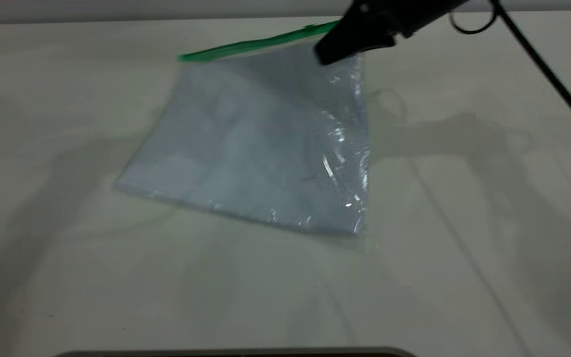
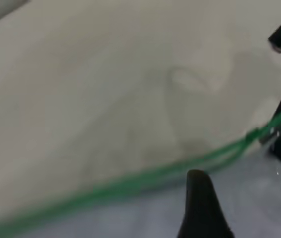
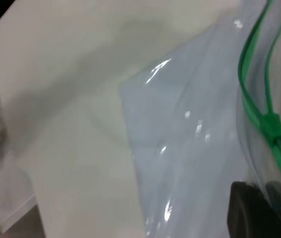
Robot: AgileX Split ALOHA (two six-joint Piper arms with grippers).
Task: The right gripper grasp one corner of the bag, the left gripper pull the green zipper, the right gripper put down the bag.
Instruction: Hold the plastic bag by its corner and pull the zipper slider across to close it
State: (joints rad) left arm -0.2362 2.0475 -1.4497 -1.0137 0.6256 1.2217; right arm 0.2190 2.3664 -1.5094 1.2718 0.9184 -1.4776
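Right claw clenched on bag corner, green zipper uppermost; left claw's state unclear

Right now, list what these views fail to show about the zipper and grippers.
Left gripper: outside the exterior view; cut off by the left wrist view's edge.
Right gripper: upper part cut off by the exterior view's top edge.
Green zipper: its slider blurred in the exterior view.

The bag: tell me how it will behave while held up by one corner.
The bag is probably floppy: lifted by the right gripper, it sags to the table. Its glossy, creased film looks slippery. The green zipper edge bows and gapes in the right wrist view, so it likely gives when pulled.
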